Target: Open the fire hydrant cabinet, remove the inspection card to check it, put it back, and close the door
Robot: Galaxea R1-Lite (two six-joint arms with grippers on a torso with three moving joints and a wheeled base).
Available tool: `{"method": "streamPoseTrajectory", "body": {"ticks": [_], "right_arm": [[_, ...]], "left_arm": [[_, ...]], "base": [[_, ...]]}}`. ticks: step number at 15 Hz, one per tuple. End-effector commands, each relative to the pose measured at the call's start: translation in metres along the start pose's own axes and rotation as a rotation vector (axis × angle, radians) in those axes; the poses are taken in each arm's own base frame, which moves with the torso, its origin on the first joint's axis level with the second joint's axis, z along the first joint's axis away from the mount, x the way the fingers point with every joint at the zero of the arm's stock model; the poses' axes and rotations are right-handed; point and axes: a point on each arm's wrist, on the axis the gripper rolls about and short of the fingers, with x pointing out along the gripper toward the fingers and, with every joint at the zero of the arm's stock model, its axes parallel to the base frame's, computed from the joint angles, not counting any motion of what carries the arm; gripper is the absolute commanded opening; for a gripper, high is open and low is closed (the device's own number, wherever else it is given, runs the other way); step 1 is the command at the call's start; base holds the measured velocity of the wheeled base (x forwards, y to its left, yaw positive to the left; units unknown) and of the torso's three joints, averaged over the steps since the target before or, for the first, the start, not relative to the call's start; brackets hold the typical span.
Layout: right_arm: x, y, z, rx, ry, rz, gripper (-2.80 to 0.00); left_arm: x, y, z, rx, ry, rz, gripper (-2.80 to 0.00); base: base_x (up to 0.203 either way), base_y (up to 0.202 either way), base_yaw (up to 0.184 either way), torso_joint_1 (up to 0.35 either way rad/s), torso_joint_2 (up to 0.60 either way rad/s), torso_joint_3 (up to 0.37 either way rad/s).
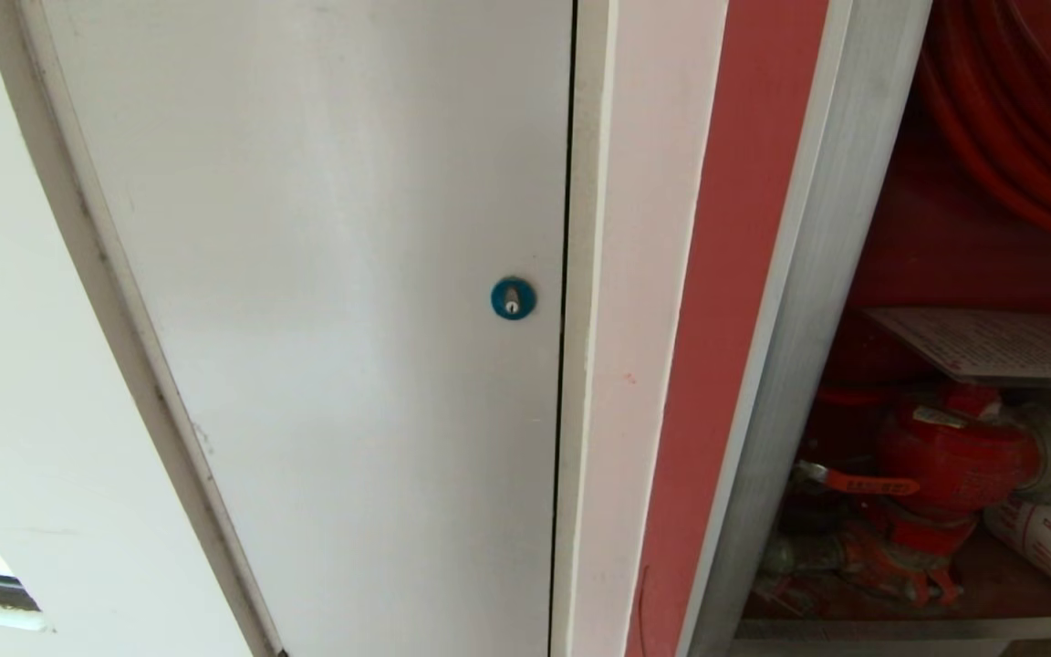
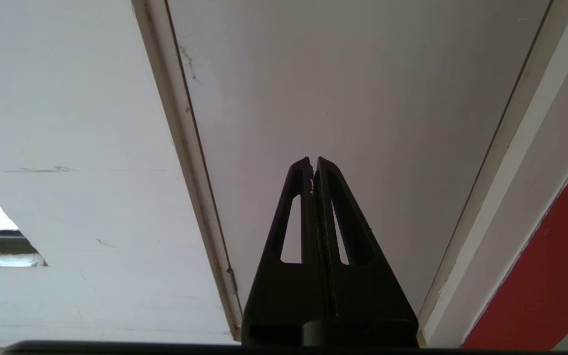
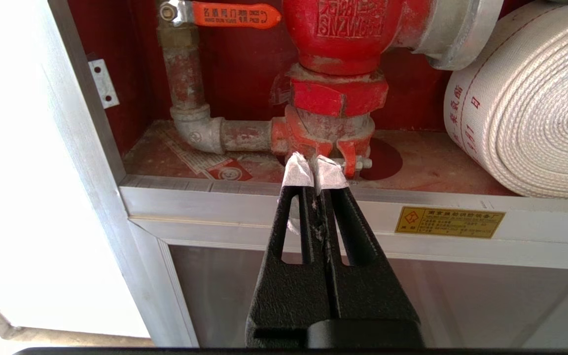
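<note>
Already the red-lined fire hydrant cabinet with its silver aluminium frame (image 1: 790, 383) stands open to the head view at the right of the scene, and no dark glass door shows across its opening in any view, so I judge the opening step done or the door swung out of sight. Inside, one flat pale inspection card printed with fine reddish lines (image 1: 991, 342) lies level above the one red cast hydrant valve (image 1: 954, 461), apparently resting on something there where an inspector can reach it without touching the plumbing. One orange-red lever handle (image 3: 234, 15) sticks out from the pipe beside the valve, one white rolled canvas hose (image 3: 535, 98) sits on the cabinet floor against the valve's outlet, and coils of a red hose reel (image 1: 1027, 109) hang above. One small yellow label plate (image 3: 449, 222) is fixed to the frame rail under the opening.

The right gripper (image 3: 316, 172), its two black fingers pressed together with white tape on the tips and holding nothing, points at the base of the valve from outside the frame. The left gripper (image 2: 313, 165), likewise closed and empty, faces one plain white panel door (image 1: 325, 274) with one round blue lock (image 1: 514, 298), well to the left of the cabinet. Both look parked, so reaching for the card seems the next job.
</note>
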Motion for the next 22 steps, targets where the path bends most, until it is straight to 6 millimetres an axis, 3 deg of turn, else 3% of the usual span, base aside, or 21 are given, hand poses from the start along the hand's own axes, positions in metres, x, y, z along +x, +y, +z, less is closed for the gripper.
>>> {"method": "streamPoseTrajectory", "body": {"ticks": [1,22], "right_arm": [[0.0001,0.0000,0.0000,0.000,0.001,0.001,-2.80],[0.0001,0.0000,0.0000,0.002,0.001,-0.001,-2.80]], "left_arm": [[0.0000,0.0000,0.0000,0.000,0.000,-0.001,-2.80],[0.0000,0.0000,0.0000,0.000,0.000,-0.001,-2.80]], "base": [[0.000,0.000,0.000,0.000,0.00,0.000],[0.000,0.000,0.000,0.000,0.00,0.000]]}}
